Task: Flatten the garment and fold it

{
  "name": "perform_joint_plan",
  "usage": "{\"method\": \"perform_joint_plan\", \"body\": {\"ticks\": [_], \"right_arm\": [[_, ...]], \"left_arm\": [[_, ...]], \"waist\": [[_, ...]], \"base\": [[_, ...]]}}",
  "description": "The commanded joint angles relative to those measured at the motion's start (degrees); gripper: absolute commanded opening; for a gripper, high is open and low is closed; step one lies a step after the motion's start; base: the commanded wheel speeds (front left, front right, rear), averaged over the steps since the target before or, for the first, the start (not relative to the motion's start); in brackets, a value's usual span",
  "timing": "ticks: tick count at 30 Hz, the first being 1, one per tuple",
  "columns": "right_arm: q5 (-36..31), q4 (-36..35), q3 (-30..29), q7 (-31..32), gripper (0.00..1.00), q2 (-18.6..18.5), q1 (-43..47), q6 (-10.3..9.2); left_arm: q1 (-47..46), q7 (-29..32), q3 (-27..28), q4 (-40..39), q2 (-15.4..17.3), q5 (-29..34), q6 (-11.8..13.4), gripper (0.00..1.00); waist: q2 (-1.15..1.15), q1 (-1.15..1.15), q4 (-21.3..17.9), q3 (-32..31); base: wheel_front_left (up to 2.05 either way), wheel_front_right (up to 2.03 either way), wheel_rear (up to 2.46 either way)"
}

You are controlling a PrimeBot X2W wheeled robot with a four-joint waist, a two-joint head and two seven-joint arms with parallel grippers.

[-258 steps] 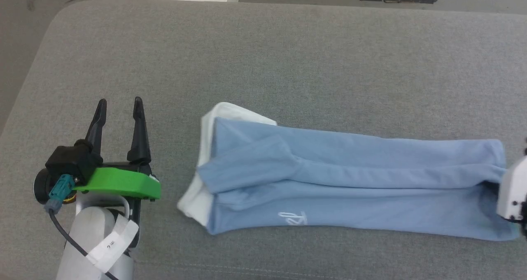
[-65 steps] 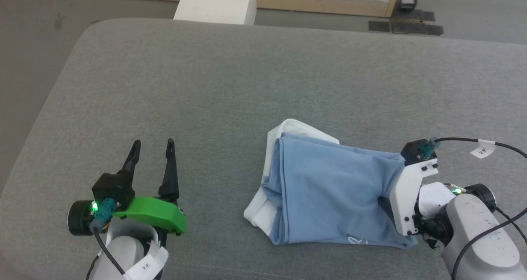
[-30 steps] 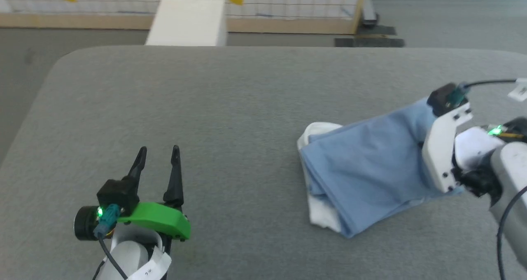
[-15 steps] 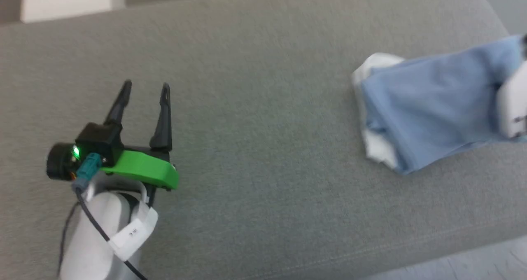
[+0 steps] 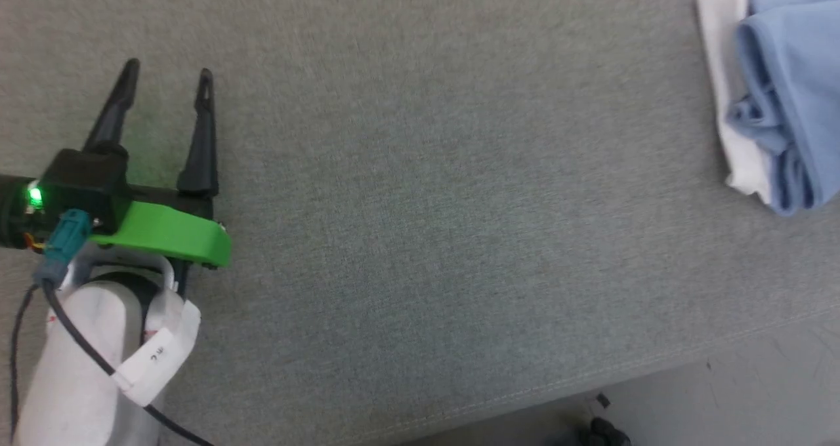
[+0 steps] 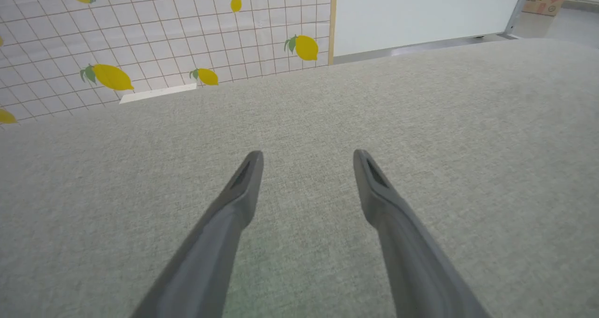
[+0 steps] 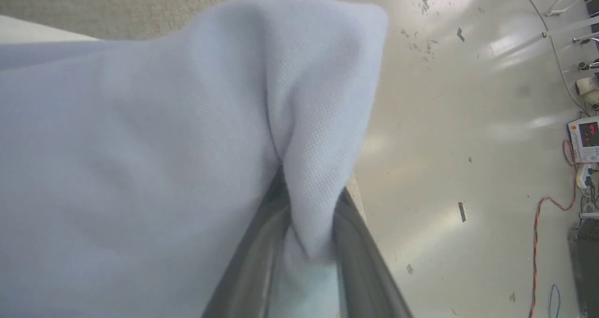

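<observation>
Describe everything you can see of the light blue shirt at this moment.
The garment is a soft, light blue knit shirt, folded into a layered bundle, white collar showing at one side. It lies on the grey padded surface at the head view's upper right, partly cut off. In the right wrist view the right pincer pinches a fold of it.

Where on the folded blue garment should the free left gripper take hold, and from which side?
Likely the rolled blue edge of the garment, beside its white collar, coming from the robot's left over the grey surface. That edge faces the open left gripper and stands raised, so its fingers can pinch it. The right gripper holds another fold.
</observation>
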Motion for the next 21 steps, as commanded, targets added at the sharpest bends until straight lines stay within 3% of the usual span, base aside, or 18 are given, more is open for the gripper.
{"method": "perform_joint_plan", "body": {"ticks": [1,4,7,16,21], "right_arm": [[-1.73,0.57,-1.51,-0.63,1.0,0.58,-1.56,-0.12],[-5.94,2.07,-5.5,-3.85,1.0,3.27,-4.05,-0.12],[-5.64,2.3,-5.97,-7.21,1.0,4.37,-5.2,-0.12],[1.56,-2.08,1.07,-15.52,1.0,5.08,-6.48,-0.12],[6.86,-6.37,5.66,-19.81,1.0,7.37,-5.44,-0.12]], "left_arm": [[-0.4,0.41,0.42,-0.74,0.83,0.53,0.52,1.0],[0.92,1.37,1.35,-2.12,1.86,0.44,1.06,1.0],[1.66,0.99,1.46,-1.73,1.9,0.25,1.29,1.0],[5.02,-4.3,1.44,5.27,-1.38,-2.59,2.21,1.0],[6.93,-7.71,1.59,9.84,-3.79,-4.69,2.64,1.0]], "waist": [[0.0,-0.01,-0.49,5.35],[0.0,-0.01,-1.63,4.81],[0.0,-0.01,-1.98,2.93],[0.0,-0.01,-0.46,-10.37],[0.0,-0.01,1.76,-19.31]], "base": [[0.0,0.0,0.0],[0.0,0.0,0.0],[0.0,0.0,0.0],[0.0,0.0,0.0],[0.0,0.0,0.0]]}}
